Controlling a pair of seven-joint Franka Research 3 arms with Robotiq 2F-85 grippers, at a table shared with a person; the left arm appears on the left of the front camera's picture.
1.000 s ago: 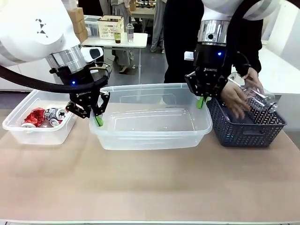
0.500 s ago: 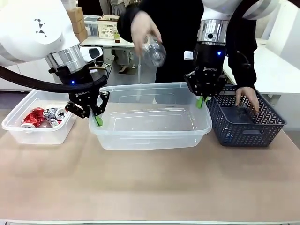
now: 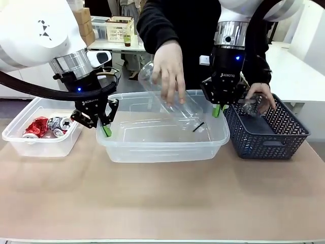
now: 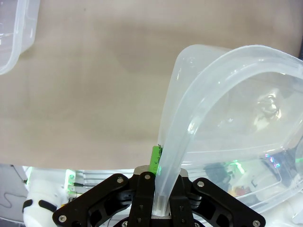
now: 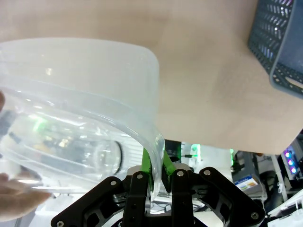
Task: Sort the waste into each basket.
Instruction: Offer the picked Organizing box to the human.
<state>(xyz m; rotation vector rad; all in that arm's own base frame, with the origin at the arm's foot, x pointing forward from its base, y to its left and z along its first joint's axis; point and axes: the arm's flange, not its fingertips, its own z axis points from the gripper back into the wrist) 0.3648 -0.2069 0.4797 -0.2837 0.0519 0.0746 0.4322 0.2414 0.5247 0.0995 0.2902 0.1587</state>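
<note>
Since the earlier frame, the person's hand point(image 3: 170, 71) has come down from above the large clear tub point(image 3: 162, 147) and is now lowering a clear plastic bottle point(image 3: 170, 104) into it; the person's other hand point(image 3: 259, 99) has risen from the floor of the dark lattice basket point(image 3: 266, 137) and is now holding a second clear bottle point(image 3: 250, 107) at that basket's rim. My two arms have not shifted.

All places below are given relative to the large clear tub.

- My left pincer point(image 3: 106, 129) is clamping the tub's left rim. In the left wrist view the pincer point(image 4: 158, 163) is gripping the rolled rim between its green pads, with the jaws closed on the plastic.
- My right pincer point(image 3: 219, 109) is clamping the tub's far right corner. In the right wrist view the pincer point(image 5: 156, 161) is pinching the wall of the tub point(image 5: 94, 94) in the same way.
- The first bottle is being held tilted by the person as it goes into the tub, its base toward the right wall; the right wrist view is showing it point(image 5: 61, 146) through the clear wall.
- A smaller clear tub point(image 3: 43, 142) is standing just left of the large tub, and crushed red-and-silver cans point(image 3: 48, 126) are lying in it.
- The dark lattice basket is standing just right of the large tub.
- The table point(image 3: 162, 203) is carrying all three containers.
</note>
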